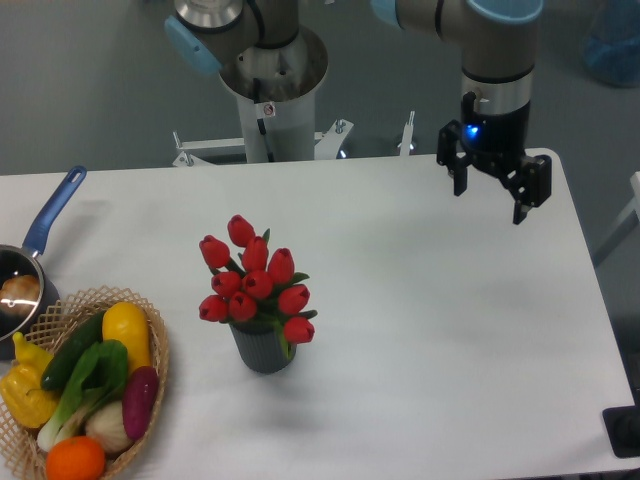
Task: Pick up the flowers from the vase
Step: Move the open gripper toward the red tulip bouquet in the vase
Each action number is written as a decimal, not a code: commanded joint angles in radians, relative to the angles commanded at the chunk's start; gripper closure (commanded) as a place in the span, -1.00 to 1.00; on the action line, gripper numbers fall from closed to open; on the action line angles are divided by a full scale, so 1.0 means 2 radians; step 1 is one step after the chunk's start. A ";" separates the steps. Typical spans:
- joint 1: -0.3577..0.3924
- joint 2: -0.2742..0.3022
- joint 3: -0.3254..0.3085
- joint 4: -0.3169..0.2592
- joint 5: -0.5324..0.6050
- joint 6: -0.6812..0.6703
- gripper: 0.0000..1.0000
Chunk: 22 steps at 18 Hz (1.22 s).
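Observation:
A bunch of red tulip flowers (255, 282) with green stems stands upright in a small dark grey ribbed vase (262, 352) near the table's front, left of centre. My gripper (491, 200) hangs above the far right part of the table, well away from the flowers, up and to their right. Its two black fingers are spread apart with nothing between them.
A wicker basket (156, 345) of colourful vegetables sits at the front left corner. Behind it a steel pot (18, 300) with a blue handle (53, 210) lies at the left edge. The arm's base column (273, 100) rises behind the table's far edge.

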 joint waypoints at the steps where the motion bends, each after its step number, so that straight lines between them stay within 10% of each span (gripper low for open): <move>1: 0.001 0.001 -0.003 0.000 -0.001 0.000 -1.00; 22: -0.050 -0.034 -0.029 -0.002 -0.219 -0.076 -1.00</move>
